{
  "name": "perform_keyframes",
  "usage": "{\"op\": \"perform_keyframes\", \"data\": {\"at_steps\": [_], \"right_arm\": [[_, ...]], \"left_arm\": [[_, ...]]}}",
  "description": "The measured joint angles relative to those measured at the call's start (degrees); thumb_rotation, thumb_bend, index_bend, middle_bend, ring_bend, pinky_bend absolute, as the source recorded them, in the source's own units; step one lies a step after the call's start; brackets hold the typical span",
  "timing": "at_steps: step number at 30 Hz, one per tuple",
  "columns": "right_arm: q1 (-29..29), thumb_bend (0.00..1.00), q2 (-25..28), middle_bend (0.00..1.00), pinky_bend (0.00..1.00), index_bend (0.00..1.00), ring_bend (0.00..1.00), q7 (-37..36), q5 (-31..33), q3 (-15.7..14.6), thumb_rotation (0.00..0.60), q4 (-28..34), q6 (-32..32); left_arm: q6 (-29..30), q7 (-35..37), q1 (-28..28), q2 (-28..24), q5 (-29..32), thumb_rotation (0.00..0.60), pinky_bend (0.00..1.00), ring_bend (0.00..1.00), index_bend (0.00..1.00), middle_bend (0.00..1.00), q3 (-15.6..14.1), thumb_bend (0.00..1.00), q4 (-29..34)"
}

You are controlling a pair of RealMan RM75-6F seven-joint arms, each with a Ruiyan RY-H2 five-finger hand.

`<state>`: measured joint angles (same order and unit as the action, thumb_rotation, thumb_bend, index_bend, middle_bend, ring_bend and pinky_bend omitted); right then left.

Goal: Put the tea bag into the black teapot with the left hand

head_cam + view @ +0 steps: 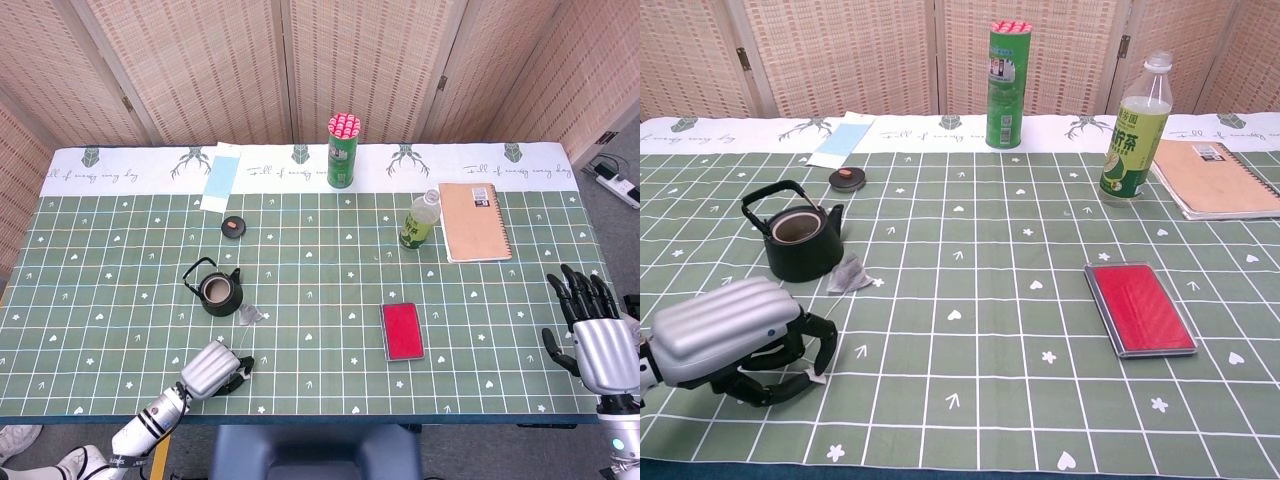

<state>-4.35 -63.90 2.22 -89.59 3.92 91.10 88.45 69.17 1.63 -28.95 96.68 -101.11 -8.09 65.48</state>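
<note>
The black teapot [800,240] stands lidless at the left, also seen in the head view [219,291]. The grey tea bag [848,273] lies on the cloth against its right side, apart from the pot's opening [250,315]. A thin string runs from it to a small white tag [814,375]. My left hand [728,338] rests near the front edge, its fingers curled in and pinching that tag against the thumb [210,368]. My right hand [595,332] sits at the far right edge, fingers spread, holding nothing.
The teapot's lid [847,179] lies behind the pot beside a blue paper strip [840,139]. A green can [1007,72], a green tea bottle [1135,130] and a brown notebook [1220,178] stand at the back; a red case [1140,308] lies right of centre.
</note>
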Motion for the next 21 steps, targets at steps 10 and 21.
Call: {"op": "perform_keyframes", "data": {"at_steps": [10, 21], "right_arm": [[0.22, 0.45, 0.46, 0.00, 0.00, 0.00, 0.00, -0.64, 0.46, 0.20, 0.600, 0.29, 0.22], [1.86, 0.45, 1.80, 0.00, 0.00, 0.00, 0.00, -3.52, 1.62, 1.54, 0.600, 0.54, 3.49]], "left_arm": [[1.00, 0.24, 0.17, -0.59, 0.28, 0.600, 0.97, 0.93, 0.55, 0.95, 0.19, 0.44, -0.04], [3.81, -0.46, 0.34, -3.84, 0.77, 0.600, 0.97, 0.93, 0.57, 0.95, 1.90, 0.45, 1.32]]}}
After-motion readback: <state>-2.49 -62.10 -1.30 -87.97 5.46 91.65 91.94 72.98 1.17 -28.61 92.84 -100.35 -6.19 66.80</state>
